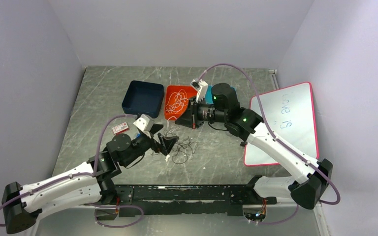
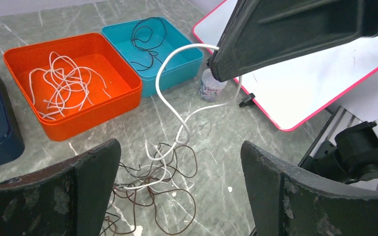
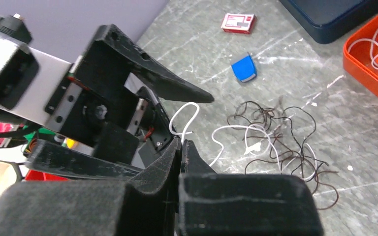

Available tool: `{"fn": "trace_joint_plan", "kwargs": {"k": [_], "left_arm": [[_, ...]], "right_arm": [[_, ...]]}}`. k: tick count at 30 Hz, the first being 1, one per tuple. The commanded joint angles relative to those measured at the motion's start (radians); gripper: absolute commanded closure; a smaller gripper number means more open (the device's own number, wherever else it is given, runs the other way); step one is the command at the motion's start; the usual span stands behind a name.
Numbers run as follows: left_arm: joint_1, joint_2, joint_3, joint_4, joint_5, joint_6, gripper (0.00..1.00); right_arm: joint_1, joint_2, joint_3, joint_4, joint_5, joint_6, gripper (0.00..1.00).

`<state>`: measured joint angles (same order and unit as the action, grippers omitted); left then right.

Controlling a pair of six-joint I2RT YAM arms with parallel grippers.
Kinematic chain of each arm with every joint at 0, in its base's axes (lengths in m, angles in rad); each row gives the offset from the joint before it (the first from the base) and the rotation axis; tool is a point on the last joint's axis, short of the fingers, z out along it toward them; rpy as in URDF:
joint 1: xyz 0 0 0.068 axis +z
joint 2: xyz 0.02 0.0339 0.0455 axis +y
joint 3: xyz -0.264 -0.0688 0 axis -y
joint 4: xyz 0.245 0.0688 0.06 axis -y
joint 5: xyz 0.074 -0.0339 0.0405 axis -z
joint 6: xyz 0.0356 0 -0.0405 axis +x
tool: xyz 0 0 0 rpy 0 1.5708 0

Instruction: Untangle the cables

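**Untangling in progress:** The right gripper (image 3: 181, 145), jaws pressed fully together, pinches a thin white cable (image 2: 158, 84) at the top of the left wrist view and holds it above the grey marbled tabletop (image 2: 226, 142). From that pinch the strand arcs out and loops down through the centre of the frame. It runs into a loose tangle of thin dark and white cables (image 2: 152, 184) lying on the tabletop at bottom centre.

The left gripper (image 2: 179, 146) hovers over that tangle, jaws spread wide with nothing between them. In the upper left of the same view, a shallow orange plastic tray (image 2: 98, 114) holds a heap of white cables. A teal plastic tray (image 2: 177, 74) beside it holds a single dark one.

The step in hand appears to be drawing the white strand free of the pile, probably for the orange tray. Done well, that likely means a slow, steady pull up and away, since the strand's lower run lies among dark loops that could ride up with it. The empty left gripper looks well placed to take hold of the hanging white strand. A quick tug risks tightening a knot or dragging the whole pile along.
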<state>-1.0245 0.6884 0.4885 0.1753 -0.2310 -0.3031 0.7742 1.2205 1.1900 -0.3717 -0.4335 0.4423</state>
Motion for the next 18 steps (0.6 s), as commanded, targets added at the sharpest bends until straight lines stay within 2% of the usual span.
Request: {"fn": "trace_joint_plan", "kwargs": {"k": [1,10,18], "left_arm": [[0.004,0.049,0.04,0.092,0.005,0.079,0.04],[0.006,0.149,0.008,0.235,-0.074,0.113,0.01],[0.023,0.228,-0.075,0.337,-0.037,0.043,0.02]], "right_arm": [[0.008,-0.017,0.051,-0.02,-0.037,0.031,1.0],[0.008,-0.033,0.089,-0.01,-0.086,0.08,1.0],[0.008,-0.07,0.14,0.018,-0.084,0.13,1.0]]}}
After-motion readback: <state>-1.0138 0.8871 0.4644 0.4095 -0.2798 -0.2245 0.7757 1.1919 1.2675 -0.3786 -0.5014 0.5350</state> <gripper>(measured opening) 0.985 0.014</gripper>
